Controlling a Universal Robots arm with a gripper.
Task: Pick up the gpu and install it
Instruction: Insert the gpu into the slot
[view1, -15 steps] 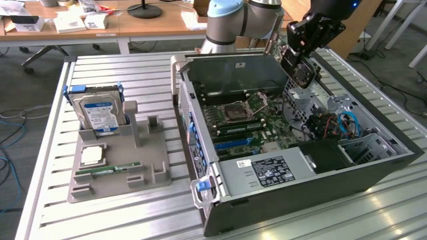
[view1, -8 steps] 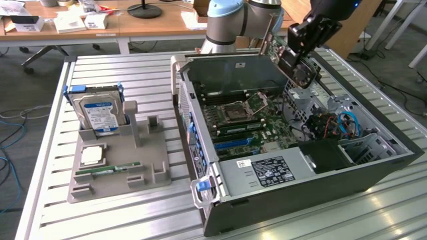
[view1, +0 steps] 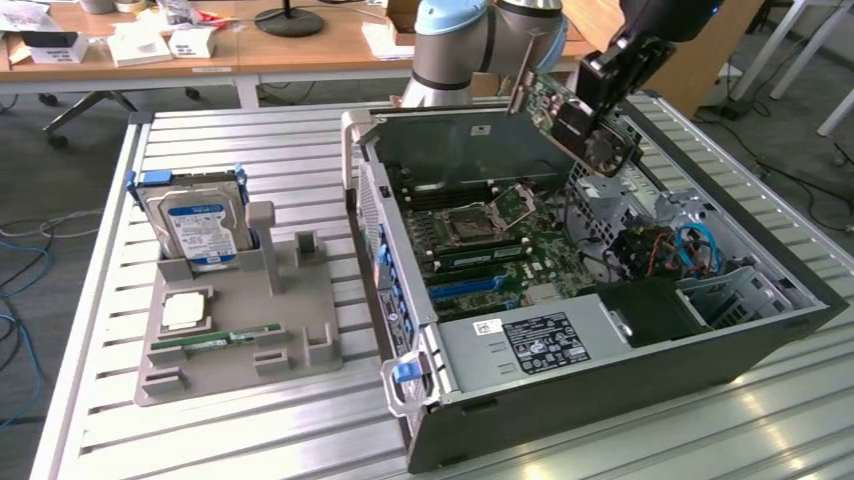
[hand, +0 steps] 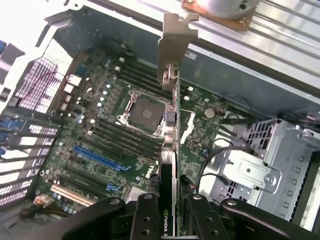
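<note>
The gpu (view1: 558, 108) is a thin card with a brownish-green circuit face and a silver end bracket. It hangs tilted in the air above the back of the open computer case (view1: 747, 345). My gripper (view1: 597, 92) is shut on its upper edge. In the wrist view the gpu (hand: 172, 125) runs edge-on away from my gripper (hand: 169, 215), its metal bracket at the far end, with the black fingers (hand: 145, 212) clamped on either side. Below it lies the green motherboard (hand: 100, 145) with an empty CPU socket (hand: 145, 110) and blue slots (hand: 97, 157).
A grey parts holder (view1: 227, 320) stands on the slatted table at the exterior view's left, carrying a silver hard drive (view1: 198, 228) with a blue-white label, a CPU (view1: 184, 310) and a green RAM stick (view1: 216, 340). The case holds a power supply (view1: 534, 345) and a drive cage (view1: 727, 290).
</note>
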